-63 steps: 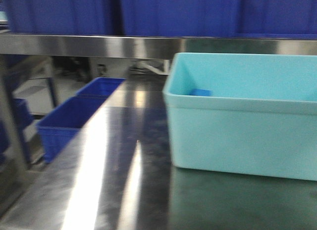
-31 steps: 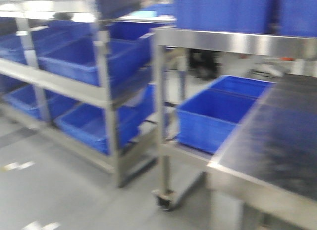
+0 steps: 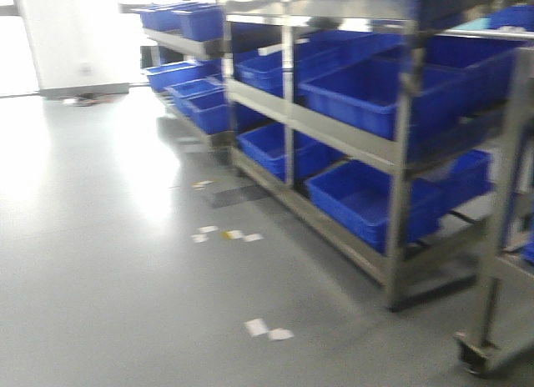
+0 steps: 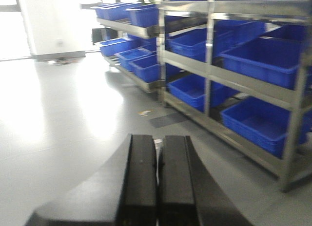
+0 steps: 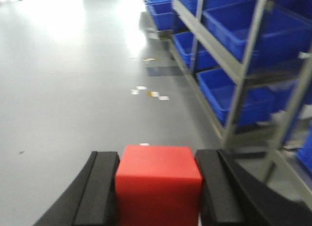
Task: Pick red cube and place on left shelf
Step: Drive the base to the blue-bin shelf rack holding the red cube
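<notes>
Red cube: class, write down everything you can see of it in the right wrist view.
The cube is plain bright red, smooth and matte, perhaps plastic or foam, with slightly soft edges. Two of its faces show, and its lower part runs out of frame. It sits square and level in the right tool, whose black fingers press against its left and right sides. It hangs above the grey floor and touches nothing else in view.

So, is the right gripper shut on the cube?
Shut: the cube sits between the fingers of the right gripper, touching both.
</notes>
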You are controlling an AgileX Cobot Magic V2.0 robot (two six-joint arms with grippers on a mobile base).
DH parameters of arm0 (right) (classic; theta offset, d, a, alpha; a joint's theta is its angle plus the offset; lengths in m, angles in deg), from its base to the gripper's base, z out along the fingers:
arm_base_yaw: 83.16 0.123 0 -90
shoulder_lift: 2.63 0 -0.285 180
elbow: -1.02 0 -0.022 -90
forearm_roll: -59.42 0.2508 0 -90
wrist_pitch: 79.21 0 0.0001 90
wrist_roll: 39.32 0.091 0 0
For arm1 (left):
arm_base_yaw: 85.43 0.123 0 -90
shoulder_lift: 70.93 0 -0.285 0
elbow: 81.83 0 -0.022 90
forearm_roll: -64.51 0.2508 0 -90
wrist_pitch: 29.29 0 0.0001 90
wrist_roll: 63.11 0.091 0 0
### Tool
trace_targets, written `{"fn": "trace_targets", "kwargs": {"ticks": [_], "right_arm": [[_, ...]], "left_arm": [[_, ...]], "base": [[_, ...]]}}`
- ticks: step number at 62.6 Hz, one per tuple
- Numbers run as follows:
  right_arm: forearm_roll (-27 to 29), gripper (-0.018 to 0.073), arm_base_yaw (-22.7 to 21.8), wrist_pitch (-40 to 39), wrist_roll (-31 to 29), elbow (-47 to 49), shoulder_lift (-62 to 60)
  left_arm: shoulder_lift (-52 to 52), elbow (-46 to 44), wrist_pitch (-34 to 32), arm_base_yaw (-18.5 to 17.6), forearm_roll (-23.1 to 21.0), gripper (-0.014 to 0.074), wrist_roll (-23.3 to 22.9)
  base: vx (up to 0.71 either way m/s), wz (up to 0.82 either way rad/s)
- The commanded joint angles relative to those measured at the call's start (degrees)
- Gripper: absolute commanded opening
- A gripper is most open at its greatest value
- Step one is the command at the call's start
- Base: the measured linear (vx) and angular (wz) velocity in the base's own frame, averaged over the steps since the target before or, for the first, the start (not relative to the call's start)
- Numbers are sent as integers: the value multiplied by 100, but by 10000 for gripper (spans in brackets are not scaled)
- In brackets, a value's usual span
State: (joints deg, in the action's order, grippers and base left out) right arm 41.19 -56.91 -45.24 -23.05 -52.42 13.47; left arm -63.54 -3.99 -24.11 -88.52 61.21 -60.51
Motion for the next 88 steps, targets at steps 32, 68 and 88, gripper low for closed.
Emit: {"fn": "trace_targets", "kwargs": {"ticks": [32,68,88], "right_arm": [[-147,148,-36,-455,-28,139,67],[-147,148,-36,-450,-28,139,67],[-147,148,-36,-426,-28,139,67]], "left_arm": [[-84,136,-441,-40,-50,90,-32],[-84,136,-441,-40,-50,90,-32],[-84,136,-441,-40,-50,90,-32]], "base": [[-2,68],[30,36],[52,5]]}}
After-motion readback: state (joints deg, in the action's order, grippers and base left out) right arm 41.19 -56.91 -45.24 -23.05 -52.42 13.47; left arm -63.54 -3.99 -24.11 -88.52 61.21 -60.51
